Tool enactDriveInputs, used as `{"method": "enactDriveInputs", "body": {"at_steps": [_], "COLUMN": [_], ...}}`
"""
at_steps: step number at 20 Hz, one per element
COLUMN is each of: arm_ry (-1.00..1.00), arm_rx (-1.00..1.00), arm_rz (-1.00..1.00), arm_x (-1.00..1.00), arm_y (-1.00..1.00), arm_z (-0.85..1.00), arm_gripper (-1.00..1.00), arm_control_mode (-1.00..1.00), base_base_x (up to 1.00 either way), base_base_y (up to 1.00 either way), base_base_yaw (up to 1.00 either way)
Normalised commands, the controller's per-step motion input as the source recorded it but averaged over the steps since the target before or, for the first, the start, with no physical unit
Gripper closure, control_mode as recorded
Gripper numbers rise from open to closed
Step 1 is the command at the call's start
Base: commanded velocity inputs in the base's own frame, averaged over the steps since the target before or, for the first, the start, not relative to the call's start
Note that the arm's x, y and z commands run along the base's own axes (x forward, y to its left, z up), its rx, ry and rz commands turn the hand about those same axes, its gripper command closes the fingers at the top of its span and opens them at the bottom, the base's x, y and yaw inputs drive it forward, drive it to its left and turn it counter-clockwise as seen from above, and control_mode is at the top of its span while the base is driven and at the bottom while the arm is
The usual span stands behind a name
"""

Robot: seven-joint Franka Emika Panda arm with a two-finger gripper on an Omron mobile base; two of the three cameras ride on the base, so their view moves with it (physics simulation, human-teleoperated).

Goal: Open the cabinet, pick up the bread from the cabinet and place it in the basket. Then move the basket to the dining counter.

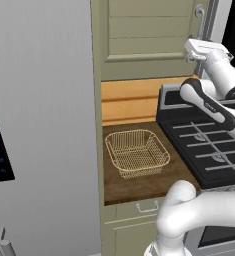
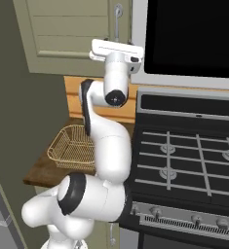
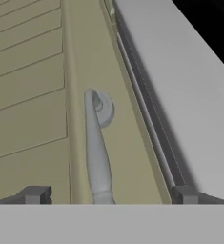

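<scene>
The tall sage-green grooved cabinet point(image 1: 149, 35) stands shut above the worktop, its long curved silver handle point(image 3: 96, 152) lying between the wide-spread gripper point(image 3: 108, 196) fingers, while the square tan-gold wire-mesh basket point(image 1: 137, 152) sits empty on the narrow brown worktop point(image 1: 139, 185) near its back edge.

Grey fridge point(image 1: 39, 125) left, black stove point(image 2: 189, 160) right, orange backsplash point(image 1: 129, 102) between.

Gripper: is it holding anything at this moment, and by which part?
Nothing is held. The gripper is open, its fingertips either side of the cabinet handle without closing on it.
</scene>
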Motion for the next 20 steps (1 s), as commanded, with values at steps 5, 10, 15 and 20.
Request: {"method": "enactDriveInputs", "body": {"at_steps": [5,10,15,20], "arm_ry": [0.03,0.0,0.0,0.0], "arm_rx": [-0.05,-0.06,-0.01,0.0], "arm_rz": [-0.05,-0.06,-0.01,0.0], "arm_x": [0.11,0.1,0.2,0.26], "arm_y": [0.43,0.48,0.08,-0.01], "arm_z": [0.14,0.08,0.15,0.11], "arm_gripper": [-1.0,-1.0,-1.0,-1.0], "arm_control_mode": [-1.0,-1.0,-1.0,-1.0], "base_base_x": [0.0,0.0,0.0,0.0], "base_base_y": [0.0,0.0,0.0,0.0], "base_base_yaw": [0.0,0.0,0.0,0.0]}}
